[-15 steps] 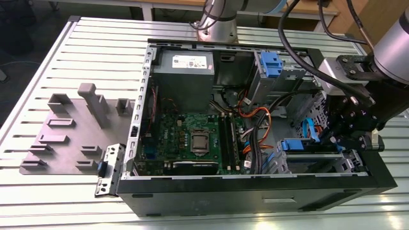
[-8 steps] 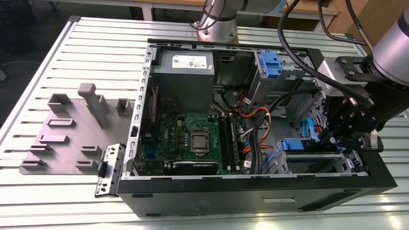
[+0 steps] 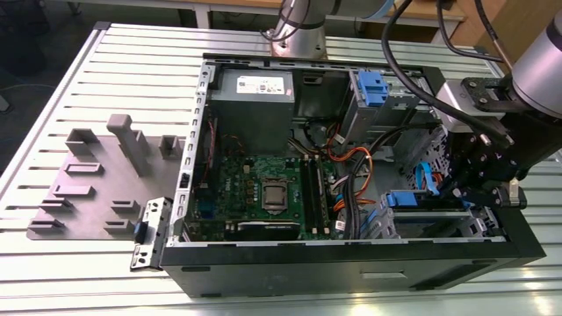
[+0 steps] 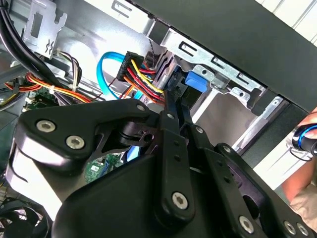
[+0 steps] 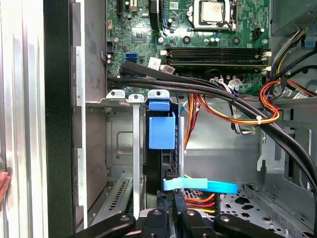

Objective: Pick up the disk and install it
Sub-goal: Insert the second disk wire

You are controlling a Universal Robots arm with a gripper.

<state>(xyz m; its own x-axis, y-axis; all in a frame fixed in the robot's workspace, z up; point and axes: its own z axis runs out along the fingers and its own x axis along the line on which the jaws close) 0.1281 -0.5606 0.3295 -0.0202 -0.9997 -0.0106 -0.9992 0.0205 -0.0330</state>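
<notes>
The arm [image 3: 536, 59] comes in from the exterior view's right and bends down at the wrist [image 3: 478, 99], so the black gripper [image 3: 464, 192] points downward at the near right of the scene. In both wrist views its fingers [image 4: 171, 106] lie drawn close together, their linkage bars [image 5: 163, 220] folded inward. A person's hand [image 4: 303, 191] shows in the second wrist view.

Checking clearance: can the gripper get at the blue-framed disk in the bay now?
Probably yes: the gripper sits right at the blue-framed disk standing edge-up in the grey metal drive bay; the black cable bundle runs beyond it.
</notes>
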